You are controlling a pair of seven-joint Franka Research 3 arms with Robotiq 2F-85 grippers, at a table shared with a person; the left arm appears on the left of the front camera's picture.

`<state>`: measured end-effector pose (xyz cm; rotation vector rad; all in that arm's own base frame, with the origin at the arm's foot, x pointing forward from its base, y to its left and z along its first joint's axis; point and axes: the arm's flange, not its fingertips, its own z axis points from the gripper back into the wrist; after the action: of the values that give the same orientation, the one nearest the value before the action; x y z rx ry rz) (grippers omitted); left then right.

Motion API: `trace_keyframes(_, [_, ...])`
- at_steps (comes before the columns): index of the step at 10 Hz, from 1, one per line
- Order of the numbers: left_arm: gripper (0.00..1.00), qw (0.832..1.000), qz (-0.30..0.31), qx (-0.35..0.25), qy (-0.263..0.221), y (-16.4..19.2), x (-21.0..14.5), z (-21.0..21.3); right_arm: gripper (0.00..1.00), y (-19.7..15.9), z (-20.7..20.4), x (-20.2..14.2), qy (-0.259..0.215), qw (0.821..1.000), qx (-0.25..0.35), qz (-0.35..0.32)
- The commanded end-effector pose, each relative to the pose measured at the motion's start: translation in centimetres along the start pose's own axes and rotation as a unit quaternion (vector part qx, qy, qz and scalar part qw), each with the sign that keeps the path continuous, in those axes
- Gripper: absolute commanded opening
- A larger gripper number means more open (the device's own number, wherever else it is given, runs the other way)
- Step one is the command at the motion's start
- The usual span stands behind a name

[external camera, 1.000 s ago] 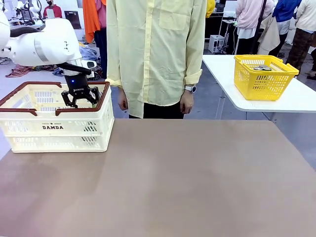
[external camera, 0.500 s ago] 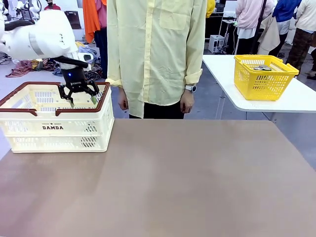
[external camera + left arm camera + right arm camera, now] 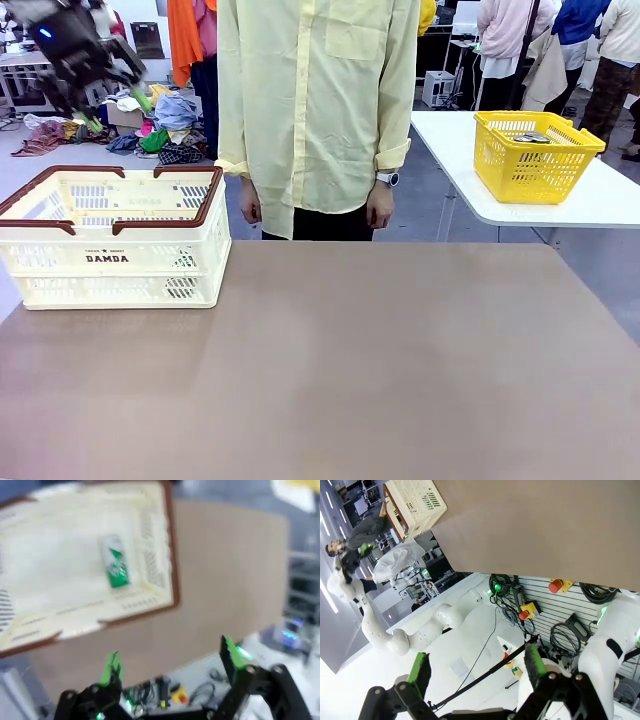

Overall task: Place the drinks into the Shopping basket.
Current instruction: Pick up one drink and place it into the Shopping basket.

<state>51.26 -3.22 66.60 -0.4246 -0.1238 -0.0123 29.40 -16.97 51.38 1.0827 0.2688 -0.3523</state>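
Noted green can (image 3: 116,568) lying inside Shopping basket (image 3: 150,555), left gripper (image 3: 172,656) well above with jaws apart and empty, right gripper (image 3: 476,662) spread too.

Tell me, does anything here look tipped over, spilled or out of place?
Only one small thing: the green aluminium drink can seems to lie on its side on the floor of the cream-white slotted plastic crate, rather than upright. The picture is blurred, but no spill or damage shows.

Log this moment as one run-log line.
left gripper: open, empty, well above Shopping basket | green can: lying inside Shopping basket | right gripper: open, empty
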Motion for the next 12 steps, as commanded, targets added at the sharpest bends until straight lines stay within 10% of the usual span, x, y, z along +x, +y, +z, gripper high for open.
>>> trace_keyframes(1, [1.00,0.984,-0.096,-0.130,0.071,4.7,-3.2,1.9,1.00,-0.2,0.3,-0.3,0.003,1.000,-0.009,0.010])
trace_keyframes(5, [1.00,0.882,-0.153,-0.443,0.046,19.5,-13.2,0.2,1.00,-0.2,0.3,-0.3,0.003,1.000,-0.009,0.010])
trace_keyframes(8, [1.00,0.826,-0.133,-0.548,-0.015,26.5,-18.4,-7.1,1.00,-0.2,0.3,-0.3,0.003,1.000,-0.009,0.010])
trace_keyframes(12, [1.00,0.838,-0.133,-0.528,-0.020,26.5,-19.4,-5.8,1.00,-0.2,0.3,-0.3,0.003,1.000,-0.009,0.010])
